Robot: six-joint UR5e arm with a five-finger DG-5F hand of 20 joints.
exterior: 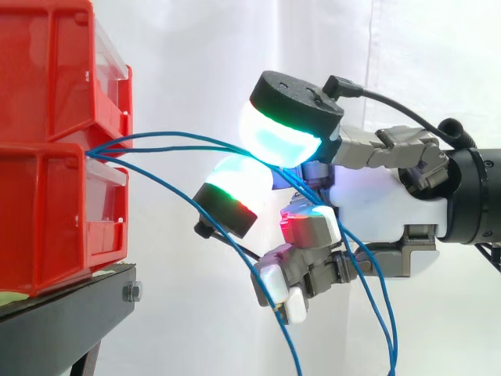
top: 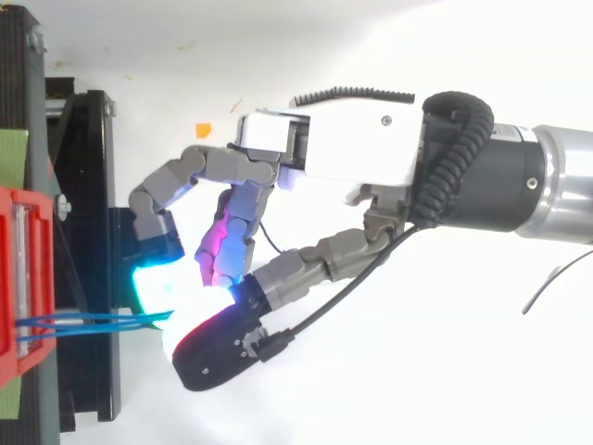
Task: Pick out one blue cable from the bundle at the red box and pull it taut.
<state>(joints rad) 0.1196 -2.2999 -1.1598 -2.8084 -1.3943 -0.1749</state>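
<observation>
Bins at 9 o'clock in the side view: 2 red bins [exterior: 47,211], stacked, on a black stand [exterior: 70,301], white curtain [exterior: 196,63] behind. Each bin has 1 clear strip along its front (any print there is too small to tell).

The blue cables [top: 93,322] come out of the seam between the 2 bins; I count at least 3 strands. 2 arc gently toward 3 o'clock, and 1 sags off toward 5 o'clock. Past the fingers, 2 strands hang down to 6 o'clock.

The hand [exterior: 383,196] comes in from 3 o'clock, fingers curled in round the blue cables. The strands pass between the cyan pad [exterior: 278,141] and the green-edged pad [exterior: 235,184], which sit close together. A red pad [exterior: 301,227] is tucked just below.

In the top view there's 1 magenta pad [top: 222,255] approx. mid-hand, 1 orange scrap [top: 202,128] at 11 o'clock of it, and 2 green patches [top: 11,158] at the 9 o'clock edge.
</observation>
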